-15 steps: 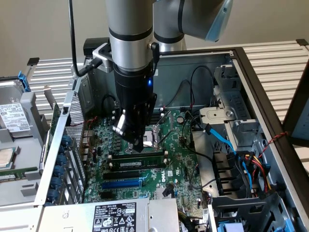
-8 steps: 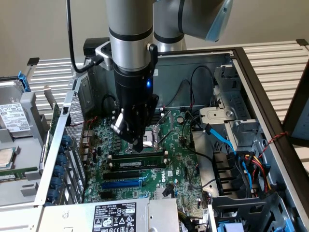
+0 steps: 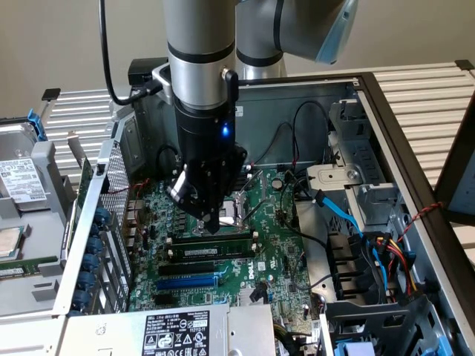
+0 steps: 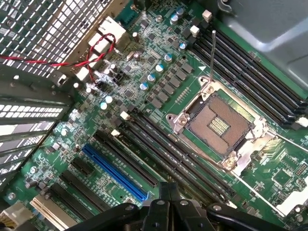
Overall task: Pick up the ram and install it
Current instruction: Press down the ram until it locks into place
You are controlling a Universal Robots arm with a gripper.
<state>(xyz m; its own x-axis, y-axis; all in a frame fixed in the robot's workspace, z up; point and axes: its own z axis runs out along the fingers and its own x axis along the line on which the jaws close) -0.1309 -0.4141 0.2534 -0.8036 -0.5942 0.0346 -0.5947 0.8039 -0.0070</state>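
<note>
The ram [image 3: 211, 252], a long dark-green stick with a small white label, stands upright in a black memory slot on the green motherboard [image 3: 274, 245], just in front of the CPU socket [image 3: 237, 208]. My gripper [image 3: 211, 227] points straight down over the memory slots, fingers shut, with its tip just above and behind the stick's top edge. Whether it touches the stick I cannot tell. Nothing shows between the fingers. In the wrist view the shut gripper [image 4: 168, 195] hangs over the row of black slots [image 4: 159, 154] beside the open socket [image 4: 224, 122].
A blue expansion slot [image 3: 185, 282] [image 4: 115, 173] lies nearer the power supply [image 3: 178, 330]. A drive cage [image 3: 356, 200] with blue, red and yellow cables [image 3: 386, 252] fills the exterior view's right. The perforated case wall [image 3: 111, 185] and a hard drive [image 3: 18, 182] are at its left.
</note>
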